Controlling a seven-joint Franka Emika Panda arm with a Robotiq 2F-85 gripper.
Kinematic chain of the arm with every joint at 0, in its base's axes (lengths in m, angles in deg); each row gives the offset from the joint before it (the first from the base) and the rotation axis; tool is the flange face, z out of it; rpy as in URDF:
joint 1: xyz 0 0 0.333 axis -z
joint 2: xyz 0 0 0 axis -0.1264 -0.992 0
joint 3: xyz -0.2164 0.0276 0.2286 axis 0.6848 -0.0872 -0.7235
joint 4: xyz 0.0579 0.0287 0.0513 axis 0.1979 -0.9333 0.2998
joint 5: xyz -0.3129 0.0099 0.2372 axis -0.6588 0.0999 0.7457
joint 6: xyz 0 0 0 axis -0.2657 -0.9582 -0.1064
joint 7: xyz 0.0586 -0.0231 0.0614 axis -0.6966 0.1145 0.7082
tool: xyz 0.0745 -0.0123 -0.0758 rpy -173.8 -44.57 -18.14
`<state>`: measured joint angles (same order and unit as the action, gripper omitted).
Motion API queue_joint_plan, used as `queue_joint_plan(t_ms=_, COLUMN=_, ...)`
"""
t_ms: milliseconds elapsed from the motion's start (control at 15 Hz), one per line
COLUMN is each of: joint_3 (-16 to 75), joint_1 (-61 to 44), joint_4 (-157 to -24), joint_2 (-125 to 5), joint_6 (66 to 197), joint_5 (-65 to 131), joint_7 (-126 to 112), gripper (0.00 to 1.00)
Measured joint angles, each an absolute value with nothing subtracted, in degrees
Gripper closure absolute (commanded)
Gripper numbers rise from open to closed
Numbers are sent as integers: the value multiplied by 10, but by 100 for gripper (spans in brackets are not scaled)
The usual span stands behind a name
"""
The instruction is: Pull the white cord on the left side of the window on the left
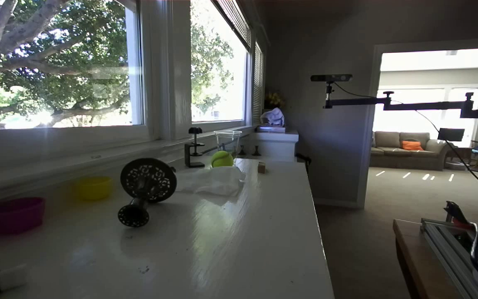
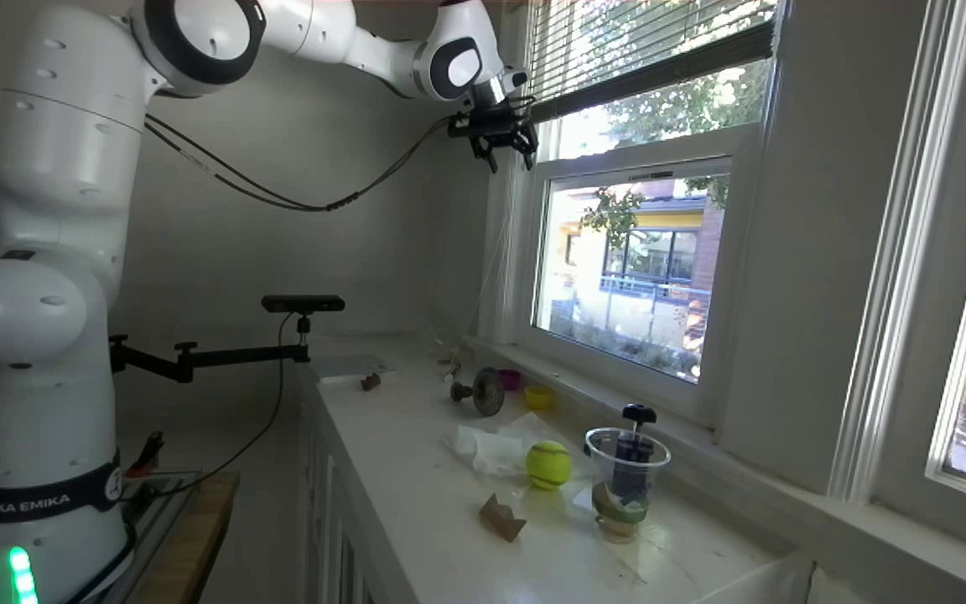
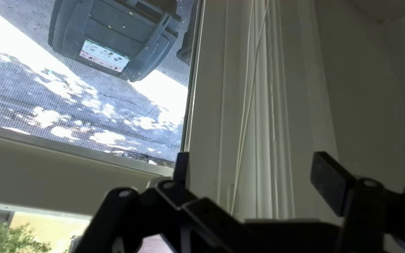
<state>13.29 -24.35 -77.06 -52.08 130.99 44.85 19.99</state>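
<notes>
Gripper spread by left window

Wrist view, left to right: coloured label on grey thing outside, print too small to read; white cord, seen between spread fingers. Can't tell if it truly lies between them. In an exterior view, left: black band on arm base reads "ANKA EMIKA", start unclear; then gripper, high up, cord hanging below at window's left side.
</notes>
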Motion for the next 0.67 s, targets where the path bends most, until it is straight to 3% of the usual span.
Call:
queue_joint_plan(t_ms=533, joint_3=135, joint_1=-237, joint_4=-750, joint_2=-522, joint_6=1296, joint_5=449, joint_7=193, gripper=98)
queue_joint_plan(t_ms=667, joint_3=135, joint_1=-237, joint_4=-750, joint_2=-521, joint_6=1293, joint_5=452, joint_7=193, gripper=100)
